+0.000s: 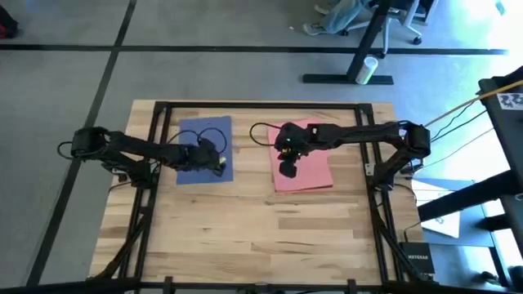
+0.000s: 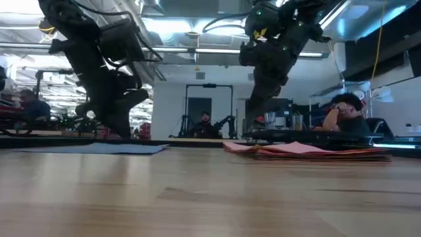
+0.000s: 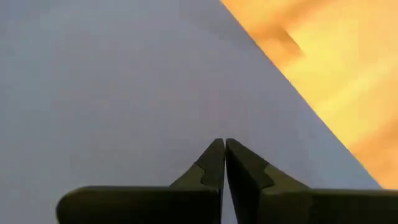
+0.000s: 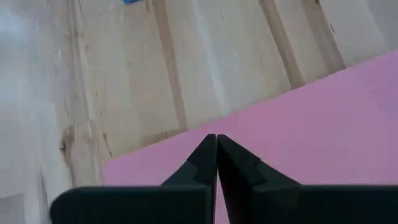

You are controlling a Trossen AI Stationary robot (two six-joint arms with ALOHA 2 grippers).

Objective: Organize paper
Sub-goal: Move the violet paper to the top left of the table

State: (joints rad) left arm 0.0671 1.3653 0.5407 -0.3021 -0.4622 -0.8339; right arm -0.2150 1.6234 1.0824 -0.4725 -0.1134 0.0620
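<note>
Your left gripper (image 3: pixel 224 146), fingers together, hovers over the blue sheet (image 1: pixel 204 149); your right gripper (image 4: pixel 216 142), likewise closed, over the pink stack (image 1: pixel 304 167); box (image 1: pixel 417 263) reads NETGEAR.

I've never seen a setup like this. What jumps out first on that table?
Two dark arms reach inward over a wooden table, each above a coloured sheet. The left hand, fingers shut, is over the blue paper on the left side of the table; the right hand, also shut, is over the pink paper, which tops a small stack to the right.
</note>
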